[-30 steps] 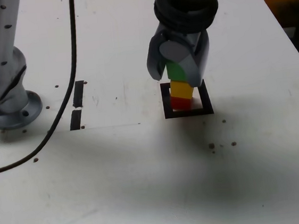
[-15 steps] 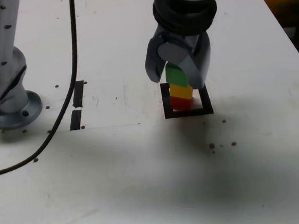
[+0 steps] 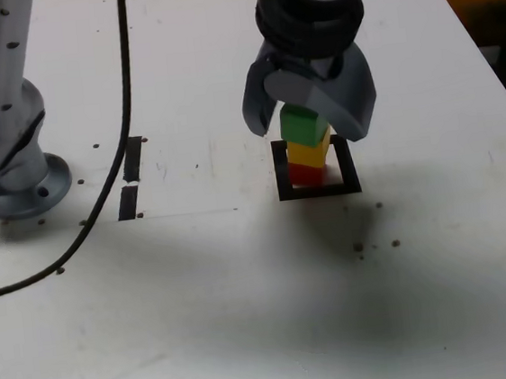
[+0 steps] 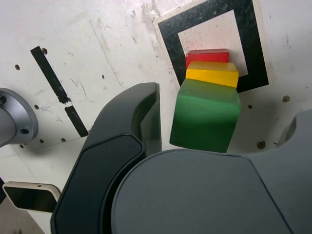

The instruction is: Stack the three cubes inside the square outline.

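With the gripper open around the green cube, retract straight up, keeping both jaws clear so the stack stays undisturbed.

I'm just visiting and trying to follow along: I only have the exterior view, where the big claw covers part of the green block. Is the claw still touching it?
Observer: In the wrist view, bare table shows between the green block and the nearer inner face of the gripper, so that side is clear of it.

Visitor: And is there anything beyond the arm's base, off the edge of my picture?

Observer: Yes, a phone with a dark screen and a pale rim, lying near the base.

Visitor: Does the black outline have a border of its own?

Observer: Yes, the wrist view shows a thin pale margin around the black square outline.
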Robot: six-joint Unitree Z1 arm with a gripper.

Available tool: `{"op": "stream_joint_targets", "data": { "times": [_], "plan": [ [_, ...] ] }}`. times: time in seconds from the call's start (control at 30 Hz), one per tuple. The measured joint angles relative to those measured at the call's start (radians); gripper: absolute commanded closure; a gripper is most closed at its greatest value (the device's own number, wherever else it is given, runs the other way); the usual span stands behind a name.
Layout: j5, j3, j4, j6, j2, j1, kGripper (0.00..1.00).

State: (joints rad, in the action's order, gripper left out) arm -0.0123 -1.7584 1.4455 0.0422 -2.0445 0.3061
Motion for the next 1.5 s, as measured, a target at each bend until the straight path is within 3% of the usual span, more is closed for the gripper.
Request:
{"op": "stream_joint_targets", "data": {
  "times": [0.27, 0.5, 0.6, 0.8, 0.97, 1.17, 1.4, 1.5],
  "plan": [
    [0.01, 0.058, 0.019, -0.021, 0.158, 0.0, 0.0],
    [0.008, 0.254, 0.017, -0.054, 0.342, -0.009, 0.0],
    [0.007, 0.356, -0.044, -0.063, 0.419, -0.052, 0.0],
    [-0.026, 0.601, -0.266, -0.065, 0.602, -0.165, 0.01],
    [-0.019, 0.787, -0.41, -0.065, 0.737, -0.198, 0.01],
    [0.003, 1.014, -0.437, -0.065, 0.694, -0.207, 0.01],
    [-0.007, 1.016, -0.436, -0.074, 0.647, -0.207, 0.0],
    [-0.032, 1.025, -0.431, -0.085, 0.647, -0.207, 0.0]
  ]
}}
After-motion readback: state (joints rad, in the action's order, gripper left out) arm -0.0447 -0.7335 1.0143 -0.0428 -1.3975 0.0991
